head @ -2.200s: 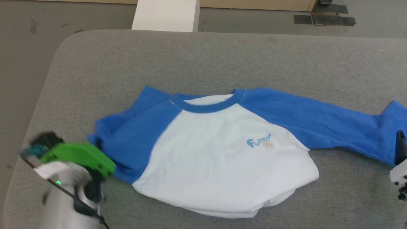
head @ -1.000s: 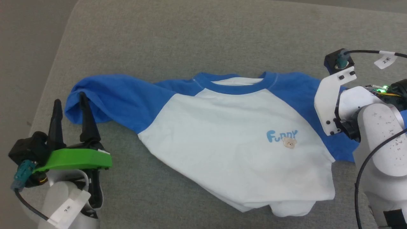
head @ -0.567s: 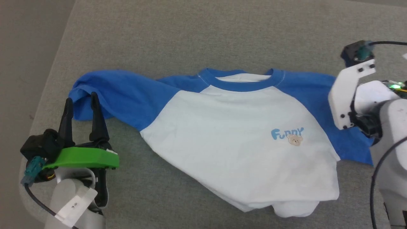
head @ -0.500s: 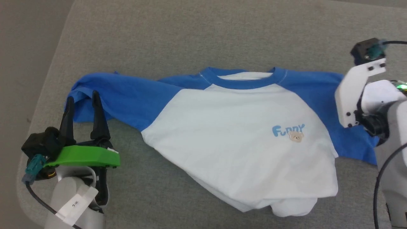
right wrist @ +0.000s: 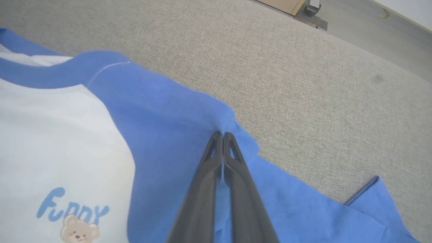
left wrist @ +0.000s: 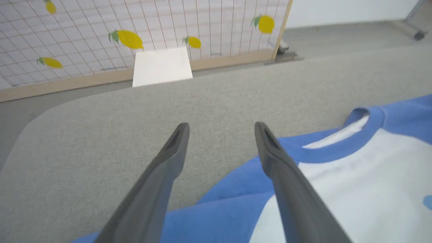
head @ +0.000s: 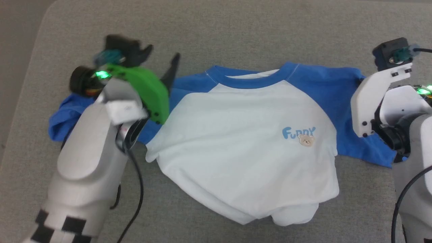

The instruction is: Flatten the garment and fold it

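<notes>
The garment [head: 243, 141] lies face up on the grey table, with its white body in the middle, a blue collar at the far side and the "Funny" bear print [head: 300, 135] at the right. Its hem is tucked under at the near edge. My left gripper [head: 162, 64] hovers open over the left shoulder by the collar; in the left wrist view the left gripper [left wrist: 221, 126] holds nothing above the blue shoulder [left wrist: 236, 182]. My right gripper [right wrist: 221, 135] is shut, pinching puckered blue cloth of the right sleeve [right wrist: 175, 128]. In the head view my right wrist hides those fingers.
The grey padded table [head: 216, 30] has a rounded corner at the far left, with floor [head: 13, 40] beyond it. My left forearm [head: 91, 158] covers part of the bunched left sleeve [head: 59, 121]. Past the far edge stand a white box [left wrist: 162, 65] and a lemon-print grid wall [left wrist: 135, 27].
My left arm has let go of the left cuff and swung up and right to the left shoulder, still open. The left sleeve lies bunched. The right gripper stays on the right sleeve.
</notes>
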`<state>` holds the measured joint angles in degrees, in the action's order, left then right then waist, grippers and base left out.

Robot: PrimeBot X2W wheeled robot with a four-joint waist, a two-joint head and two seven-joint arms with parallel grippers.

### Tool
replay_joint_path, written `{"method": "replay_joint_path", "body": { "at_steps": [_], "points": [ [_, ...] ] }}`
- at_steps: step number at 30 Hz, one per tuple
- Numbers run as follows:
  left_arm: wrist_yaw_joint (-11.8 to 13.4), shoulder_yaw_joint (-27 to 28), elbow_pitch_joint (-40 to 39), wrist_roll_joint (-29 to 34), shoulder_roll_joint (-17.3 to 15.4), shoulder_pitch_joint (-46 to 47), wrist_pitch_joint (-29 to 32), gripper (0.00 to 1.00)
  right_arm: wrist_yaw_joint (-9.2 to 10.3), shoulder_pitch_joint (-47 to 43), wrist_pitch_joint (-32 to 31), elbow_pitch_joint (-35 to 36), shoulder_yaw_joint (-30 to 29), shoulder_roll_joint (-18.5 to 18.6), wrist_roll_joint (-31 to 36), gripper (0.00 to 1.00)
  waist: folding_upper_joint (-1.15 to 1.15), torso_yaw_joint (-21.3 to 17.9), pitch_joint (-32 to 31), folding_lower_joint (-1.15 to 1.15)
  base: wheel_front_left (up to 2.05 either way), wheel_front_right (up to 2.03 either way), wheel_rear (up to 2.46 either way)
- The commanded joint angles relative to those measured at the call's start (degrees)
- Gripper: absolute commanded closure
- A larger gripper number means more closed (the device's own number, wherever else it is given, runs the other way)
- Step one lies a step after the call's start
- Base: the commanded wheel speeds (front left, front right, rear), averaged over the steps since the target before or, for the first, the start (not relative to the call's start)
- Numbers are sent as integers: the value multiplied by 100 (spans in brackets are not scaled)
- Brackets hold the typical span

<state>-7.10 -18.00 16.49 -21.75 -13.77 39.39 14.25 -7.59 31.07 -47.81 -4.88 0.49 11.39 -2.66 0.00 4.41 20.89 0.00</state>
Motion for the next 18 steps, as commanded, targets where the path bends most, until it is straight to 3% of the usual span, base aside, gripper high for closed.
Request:
{"method": "replay_joint_path", "body": {
  "at_steps": [1, 5, 9, 14, 17, 18],
  "points": [
    [-36, -392, 214, -229, -146, 353, 529, 0, 10, -31, 21, 52, 55, -47, -22, 100, 0, -83, 118, 0, 0, 0, 0],
    [-37, -1394, 744, -599, -525, 1085, 1913, 0, 10, 47, 38, 80, 208, -116, -24, 100, 0, -214, 268, 0, 0, 0, 0],
    [-37, -1825, 1209, -658, -790, 1436, 2508, 0, 10, 108, 118, 67, 309, -176, -53, 100, 0, -325, 380, 0, 0, 0, 0],
    [-38, -2144, 1601, -924, -777, 1429, 2910, 0, 10, 133, 212, 42, 325, -204, -67, 100, 0, -370, 458, 0, 0, 0, 0],
    [-38, -2257, 1806, -1345, -694, 1273, 3468, 0, 10, 132, 249, 32, 311, -202, -53, 100, 0, -360, 468, 0, 0, 0, 0],
    [-38, -2270, 1810, -1468, -671, 1240, 3591, 21, 10, 133, 259, 30, 303, -202, -48, 100, 0, -353, 468, 0, 0, 0, 0]
  ]
}}
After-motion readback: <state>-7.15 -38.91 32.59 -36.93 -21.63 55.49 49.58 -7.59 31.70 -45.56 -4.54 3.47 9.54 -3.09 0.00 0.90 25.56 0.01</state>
